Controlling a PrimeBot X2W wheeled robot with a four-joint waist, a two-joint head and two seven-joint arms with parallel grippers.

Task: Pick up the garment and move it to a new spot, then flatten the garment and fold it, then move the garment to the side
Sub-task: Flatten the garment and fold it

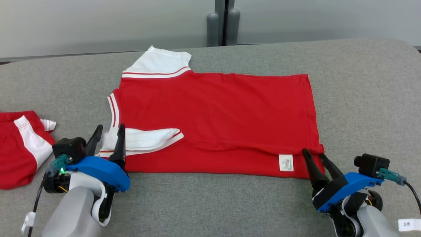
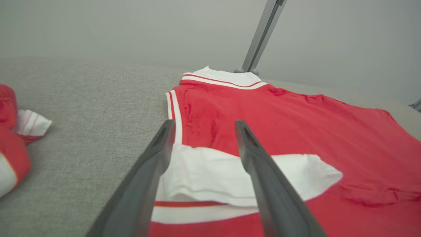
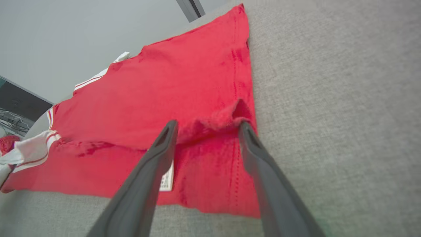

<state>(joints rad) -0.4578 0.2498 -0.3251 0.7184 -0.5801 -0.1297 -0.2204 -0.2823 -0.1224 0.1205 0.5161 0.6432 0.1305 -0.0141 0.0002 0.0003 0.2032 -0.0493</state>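
Observation:
The garment [image 1: 217,112] is a red T-shirt with white, red-striped sleeves, lying sideways on the grey table, its near long edge folded up over the body. A white sleeve [image 1: 148,140] lies folded across the red cloth at the near left, and a white care label [image 1: 286,162] shows near the hem. My left gripper [image 1: 110,131] stands open at the shirt's near-left corner, its fingers apart above the white sleeve [image 2: 210,174]. My right gripper [image 1: 314,154] is open at the near-right corner, straddling a rumpled fold of red cloth [image 3: 210,125], nothing pinched.
A second red and white garment [image 1: 19,148] lies crumpled at the table's left edge. The grey felt tabletop [image 1: 361,98] runs back to a pale wall with a grey post [image 1: 223,23] behind the shirt.

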